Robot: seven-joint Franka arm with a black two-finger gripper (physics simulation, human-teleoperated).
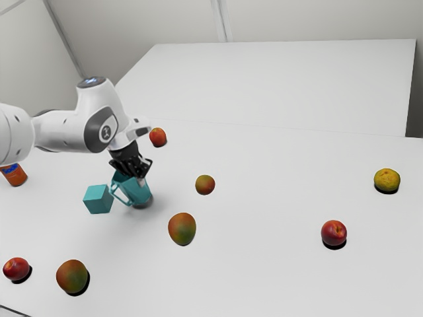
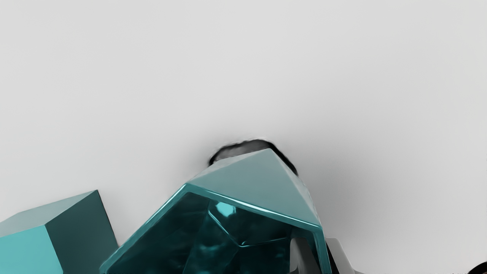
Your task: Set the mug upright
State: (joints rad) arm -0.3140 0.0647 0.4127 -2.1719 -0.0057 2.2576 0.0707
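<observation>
teal mug: it is just beside the teal cube, on the exterior view's right of it. the mug leans, with its mouth up and toward the arm, so it is not yet upright.
mug handle: it points to the side of the cube; i cannot tell if they touch.
black two-finger gripper: it pinches the mug's wall near the rim, one finger inside the mouth and one outside.
mug base: low, close to the table; if it bears on it, i cannot tell.
step in hand: i judge it is the righting of the held mug.
next move: turn the mug until its base is level, keep the handle free of the cube, seat it flat, and only then spread the fingers.
risk: the mug may swing in this thin pinch.
</observation>
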